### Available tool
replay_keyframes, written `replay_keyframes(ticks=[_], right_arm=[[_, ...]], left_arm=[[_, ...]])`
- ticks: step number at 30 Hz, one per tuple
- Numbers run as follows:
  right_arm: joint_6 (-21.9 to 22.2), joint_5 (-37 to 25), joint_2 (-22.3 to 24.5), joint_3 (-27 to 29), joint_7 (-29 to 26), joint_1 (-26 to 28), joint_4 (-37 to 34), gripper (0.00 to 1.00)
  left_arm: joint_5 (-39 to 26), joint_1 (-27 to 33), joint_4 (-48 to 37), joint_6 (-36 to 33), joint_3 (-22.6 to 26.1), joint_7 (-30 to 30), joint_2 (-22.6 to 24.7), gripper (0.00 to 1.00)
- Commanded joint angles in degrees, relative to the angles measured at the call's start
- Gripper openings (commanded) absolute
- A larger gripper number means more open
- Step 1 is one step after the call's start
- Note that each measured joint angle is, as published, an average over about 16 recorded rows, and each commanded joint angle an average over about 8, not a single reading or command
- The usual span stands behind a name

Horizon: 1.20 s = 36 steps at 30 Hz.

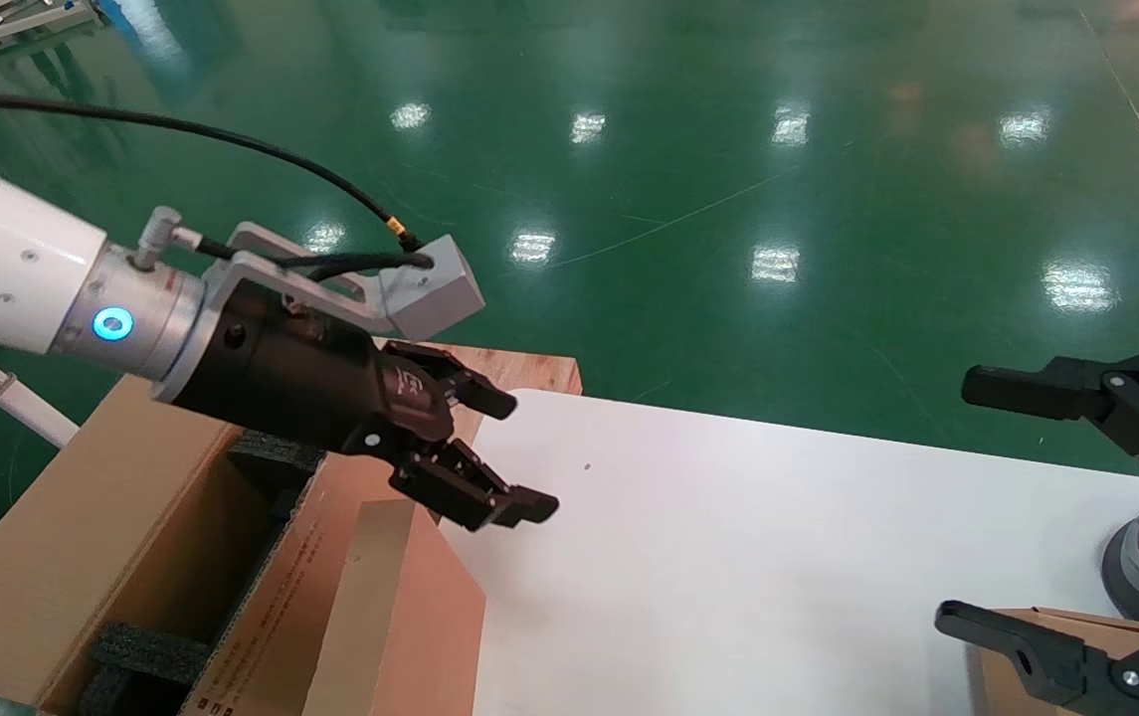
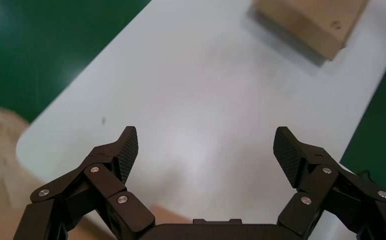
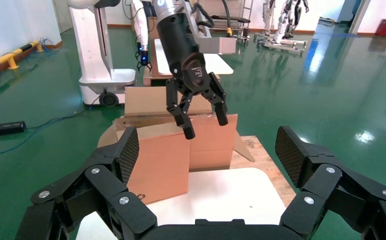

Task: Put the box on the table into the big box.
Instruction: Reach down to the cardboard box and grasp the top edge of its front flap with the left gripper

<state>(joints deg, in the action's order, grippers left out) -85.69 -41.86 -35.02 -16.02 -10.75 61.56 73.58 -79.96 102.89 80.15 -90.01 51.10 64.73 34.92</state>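
The big box [image 1: 62, 537] stands open at the table's left end, flaps up, with black foam blocks [image 1: 276, 457] inside. My left gripper [image 1: 519, 455] hangs open and empty above the flap beside the white table [image 1: 728, 557]. In the left wrist view its fingers [image 2: 206, 150] spread over bare tabletop [image 2: 181, 90], with the box [image 2: 308, 22] lying flat far across it. My right gripper [image 1: 967, 500] is open at the table's right end, just above the tabletop by the box [image 1: 1101, 628]. The right wrist view faces the left gripper [image 3: 196, 107] and the big box [image 3: 161, 160].
A wooden pallet [image 1: 519, 368] sits behind the carton on the glossy green floor. A slanted metal leg [image 1: 2, 393] of another table shows at far left. Another white robot base [image 3: 98, 45] stands well behind the carton.
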Motion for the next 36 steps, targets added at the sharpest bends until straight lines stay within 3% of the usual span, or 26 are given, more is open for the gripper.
replay_keyframes(ticks=[1, 10, 19, 26, 36], right_arm=[[0.00, 0.00, 0.00, 0.00, 0.00, 0.00, 0.00, 1.00], [0.00, 0.00, 0.00, 0.00, 0.00, 0.00, 0.00, 1.00], [0.00, 0.00, 0.00, 0.00, 0.00, 0.00, 0.00, 1.00], [0.00, 0.00, 0.00, 0.00, 0.00, 0.00, 0.00, 1.00], [0.00, 0.00, 0.00, 0.00, 0.00, 0.00, 0.00, 1.00]], left_arm=[[-1.34, 2.17, -0.13, -0.82, 2.18, 3.32, 0.74, 1.00], [-5.89, 11.54, -2.46, -4.84, 10.54, 13.40, 5.28, 1.00], [-6.37, 19.85, -8.04, -8.00, 20.37, 17.44, 10.26, 1.00], [-2.86, 26.15, -13.78, -9.07, 30.45, 19.06, 14.49, 1.00], [6.92, 32.99, -22.35, -9.53, 45.38, 19.57, 19.80, 1.00]])
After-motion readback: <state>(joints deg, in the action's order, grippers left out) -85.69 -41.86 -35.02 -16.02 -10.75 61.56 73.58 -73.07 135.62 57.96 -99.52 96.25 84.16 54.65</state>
